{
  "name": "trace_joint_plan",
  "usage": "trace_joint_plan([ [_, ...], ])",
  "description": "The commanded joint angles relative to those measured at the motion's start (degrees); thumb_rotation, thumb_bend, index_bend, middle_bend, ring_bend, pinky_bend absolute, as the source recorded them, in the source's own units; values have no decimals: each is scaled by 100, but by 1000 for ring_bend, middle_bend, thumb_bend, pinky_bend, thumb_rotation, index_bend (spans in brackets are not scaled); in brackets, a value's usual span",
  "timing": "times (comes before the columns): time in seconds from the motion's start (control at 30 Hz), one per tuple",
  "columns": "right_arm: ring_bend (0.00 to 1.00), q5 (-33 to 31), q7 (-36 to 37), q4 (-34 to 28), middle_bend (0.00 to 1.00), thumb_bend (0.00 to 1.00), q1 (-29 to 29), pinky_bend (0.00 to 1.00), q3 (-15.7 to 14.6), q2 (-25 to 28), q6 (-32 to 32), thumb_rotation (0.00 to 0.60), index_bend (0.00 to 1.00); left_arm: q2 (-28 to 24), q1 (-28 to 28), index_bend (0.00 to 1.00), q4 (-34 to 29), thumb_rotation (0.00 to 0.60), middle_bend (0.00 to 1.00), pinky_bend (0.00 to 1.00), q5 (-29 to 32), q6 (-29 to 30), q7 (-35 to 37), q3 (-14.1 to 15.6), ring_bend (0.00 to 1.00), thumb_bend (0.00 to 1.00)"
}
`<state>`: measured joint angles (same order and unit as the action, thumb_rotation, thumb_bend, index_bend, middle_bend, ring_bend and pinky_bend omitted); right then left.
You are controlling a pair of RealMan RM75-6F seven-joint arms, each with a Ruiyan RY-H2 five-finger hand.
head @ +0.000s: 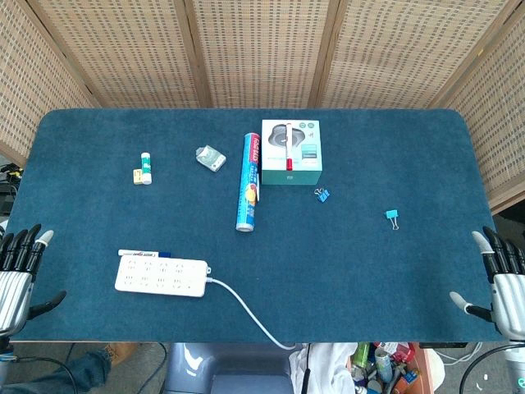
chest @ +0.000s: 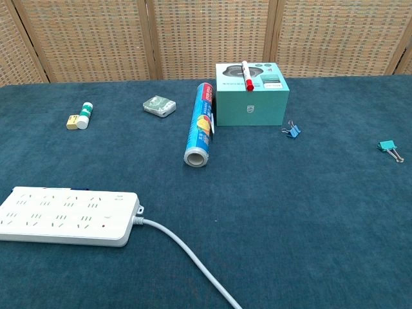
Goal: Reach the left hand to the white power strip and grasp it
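Both hands sit at the near corners of the table [head: 369, 271] in the head view, and neither shows in the chest view. The left hand [head: 18, 271] is at the near left edge with its fingers spread and upright and its thumb out to the side; it holds nothing and touches nothing on the blue cloth. The right hand [head: 502, 279] at the near right edge is likewise spread and empty. The white power strip [head: 161, 276] lies flat near the front of the table, a little way to the right of the left hand and apart from it, its long side running left to right; its white cable [head: 246, 312] leaves the right end and curves off the near edge. Just behind the strip's far edge, a slim white marker with a dark cap [head: 143, 254] lies along it. Nothing lies between the left hand and the strip's left end. Farther back are a glue stick [head: 146, 167] beside a small yellow item [head: 137, 176], a small greenish packet [head: 211, 158], a blue roll of wrap [head: 248, 182] and a teal box [head: 290, 153] with a red marker [head: 289, 148] on top. One dark-blue binder clip [head: 321, 195] lies near the box and a teal binder clip [head: 393, 217] lies well to the right.
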<state>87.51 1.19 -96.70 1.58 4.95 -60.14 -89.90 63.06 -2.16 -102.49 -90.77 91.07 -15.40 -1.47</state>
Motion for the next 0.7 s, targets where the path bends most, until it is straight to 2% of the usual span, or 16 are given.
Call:
trace_joint_plan([
  [0.03, 0, -5, -4, 0, 0, 0, 2, 0, 2, -2, 5, 600, 0, -7, 0, 0, -2, 600, 0, 0, 15, -11, 0, -3, 0, 0],
  [0.17, 0, -7, -22, 4, 0, 0, 4, 0, -4, -10, 15, 600, 0, -29, -5, 0, -17, 600, 1, 0, 34, -57, -5, 11, 0, 0],
  [0.2, 0, -6, -25, 2, 0, 0, 3, 0, -7, -12, 16, 600, 0, -46, -7, 0, -33, 600, 54, 2, 52, -86, -29, 20, 18, 0],
  [0.27, 0, -1, -23, -3, 0, 0, 1, 0, -12, -12, 15, 600, 0, -51, -14, 0, -65, 600, 433, 234, 74, -108, -52, 14, 299, 0],
  [0.3, 0, 5, -21, -6, 0, 0, 0, 0, -13, -11, 11, 600, 0, -27, -21, 0, -70, 600, 713, 476, 65, -94, -30, -4, 535, 6],
  [0.33, 0, 11, -8, -20, 0, 0, -3, 0, -4, -6, -10, 600, 0, 111, -101, 0, -98, 600, 904, 737, -57, -167, 232, 7, 750, 64],
  [0.37, 0, 4, 7, -34, 0, 0, -6, 0, 5, 1, -23, 600, 0, 302, -191, 0, 54, 600, 969, 890, -196, -229, 433, 9, 856, 209],
  [0.4, 0, -16, 19, -36, 0, 0, -9, 0, 12, 8, -20, 600, 0, 491, -254, 0, 261, 600, 992, 946, -308, -312, 462, 54, 904, 364],
  [0.43, 0, -35, 35, -33, 0, 0, -9, 0, 17, 14, -11, 600, 0, 610, -313, 0, 353, 600, 1000, 989, -366, -453, 487, 121, 947, 626],
  [0.47, 0, -45, 47, -31, 0, 0, -8, 0, 19, 17, -6, 600, 0, 671, -358, 0, 381, 600, 1000, 1000, -387, -584, 531, 181, 968, 845],
  [0.5, 0, -58, 62, -31, 0, 0, -7, 0, 24, 21, 0, 600, 0, 735, -445, 0, 374, 600, 1000, 1000, -396, -853, 645, 291, 975, 937],
  [0.53, 0, -67, 77, -27, 0, 0, -4, 0, 27, 28, 10, 600, 0, 818, -563, 0, 357, 600, 1000, 1000, -363, -1187, 739, 388, 980, 992],
  [0.67, 0, -72, 121, -20, 0, 0, -1, 0, 27, 41, 24, 600, 0, 1108, -791, 32, 354, 600, 1000, 1000, -188, -1784, 430, 442, 986, 1000],
  [0.7, 0, -80, 145, -15, 0, 0, -1, 0, 31, 46, 28, 600, 0, 1312, -951, 59, 274, 600, 1000, 1000, -106, -2163, 297, 472, 986, 1000],
])
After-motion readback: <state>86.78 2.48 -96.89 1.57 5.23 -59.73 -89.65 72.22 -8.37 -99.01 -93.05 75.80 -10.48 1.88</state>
